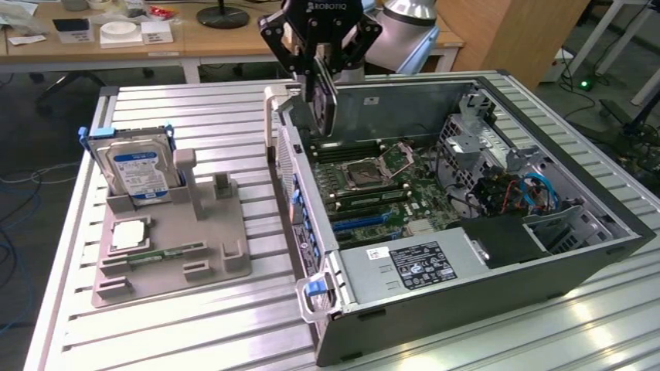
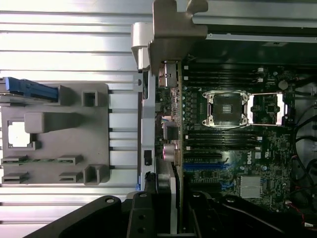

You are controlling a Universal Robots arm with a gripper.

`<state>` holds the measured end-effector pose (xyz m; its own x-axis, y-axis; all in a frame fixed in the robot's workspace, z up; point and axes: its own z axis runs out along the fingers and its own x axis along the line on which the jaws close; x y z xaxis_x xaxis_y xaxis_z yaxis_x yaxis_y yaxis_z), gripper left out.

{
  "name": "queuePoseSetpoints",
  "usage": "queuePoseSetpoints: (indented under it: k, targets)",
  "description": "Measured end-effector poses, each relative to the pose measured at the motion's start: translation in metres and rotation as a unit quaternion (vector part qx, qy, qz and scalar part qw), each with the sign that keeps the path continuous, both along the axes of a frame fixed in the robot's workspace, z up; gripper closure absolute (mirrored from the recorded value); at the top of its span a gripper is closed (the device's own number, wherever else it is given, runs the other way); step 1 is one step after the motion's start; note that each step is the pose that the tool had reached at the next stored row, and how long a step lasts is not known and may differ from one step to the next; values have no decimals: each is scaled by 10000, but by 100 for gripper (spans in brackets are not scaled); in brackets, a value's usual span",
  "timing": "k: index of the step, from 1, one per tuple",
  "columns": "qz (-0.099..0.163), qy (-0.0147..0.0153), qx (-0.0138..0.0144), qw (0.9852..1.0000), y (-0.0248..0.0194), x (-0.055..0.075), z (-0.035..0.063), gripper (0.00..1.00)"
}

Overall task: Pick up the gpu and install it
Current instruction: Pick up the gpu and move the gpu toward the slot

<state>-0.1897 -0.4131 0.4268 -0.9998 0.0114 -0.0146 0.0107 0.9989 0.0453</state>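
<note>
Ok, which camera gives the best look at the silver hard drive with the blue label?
The exterior view: the silver blue-labelled hard drive stands upright in the grey plastic holder, its label face showing. The wrist view sees the drive edge-on, as a blue strip.

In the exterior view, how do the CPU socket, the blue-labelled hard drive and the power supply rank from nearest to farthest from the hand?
The hand holds the gpu above the open case.
1. CPU socket: on the motherboard, just below the hand.
2. Hard drive: upright in the grey holder, at the exterior view's left.
3. Power supply: at the case's near end.
</note>
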Motion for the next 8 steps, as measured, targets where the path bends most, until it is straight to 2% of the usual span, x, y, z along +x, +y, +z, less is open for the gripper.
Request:
queuePoseSetpoints:
  k: [8]
  targets:
    - [2,0,0,10000,0,112,-1,72]
